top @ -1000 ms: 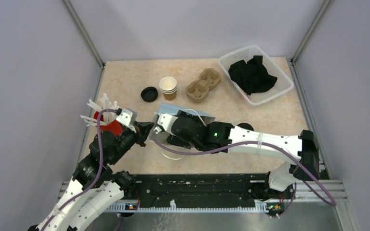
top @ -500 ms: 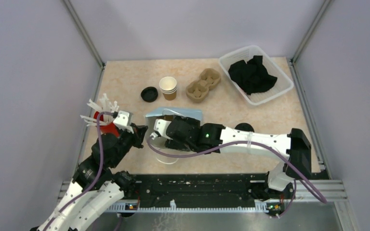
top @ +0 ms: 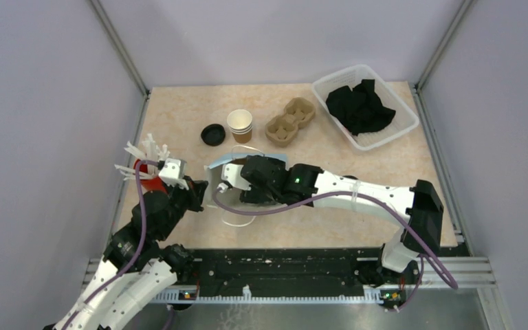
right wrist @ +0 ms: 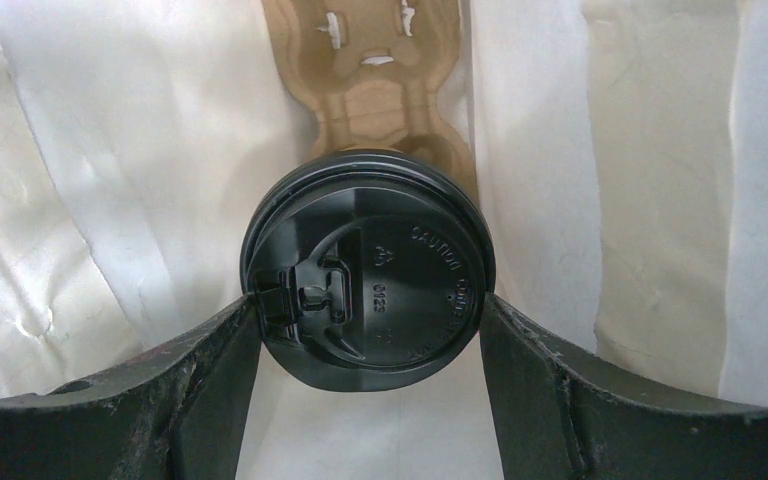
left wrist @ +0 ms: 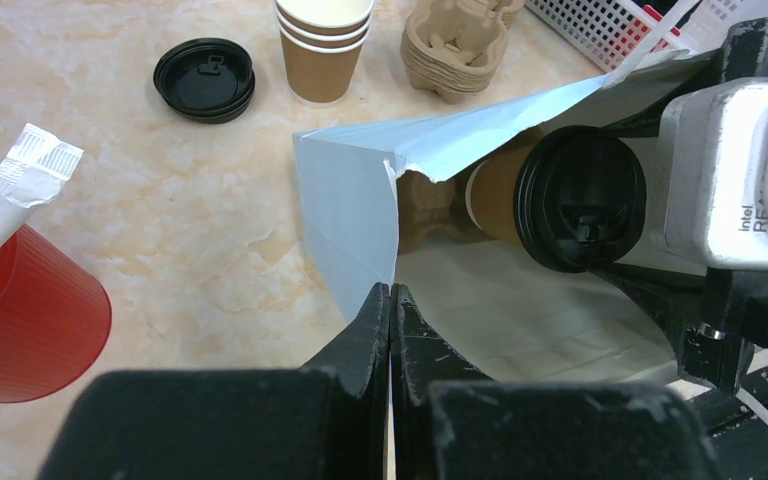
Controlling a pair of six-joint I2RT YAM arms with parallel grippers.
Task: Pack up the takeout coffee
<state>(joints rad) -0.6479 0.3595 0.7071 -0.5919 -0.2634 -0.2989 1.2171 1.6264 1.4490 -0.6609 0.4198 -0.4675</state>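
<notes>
Right claw (right wrist: 368, 312) grips the lidded cup (left wrist: 580, 198) in the mouth of the bag (left wrist: 345, 205); left claw (left wrist: 390, 305) pinches its edge. Next, probably: seat it in the carrier (right wrist: 372, 95) inside.

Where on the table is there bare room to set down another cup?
Bare table lies behind the loose black lid, and between the white basket and the right arm. The centre is crowded: paper bag, cup stack, carrier.

Table: my table (top: 179, 117) is beige, marbled, evenly lit.
Walls: plain pale grey-lilac panels (top: 275, 41) on three sides of me.
Corners: metal posts (top: 118, 47).
Near edge: black rail (top: 282, 271).
</notes>
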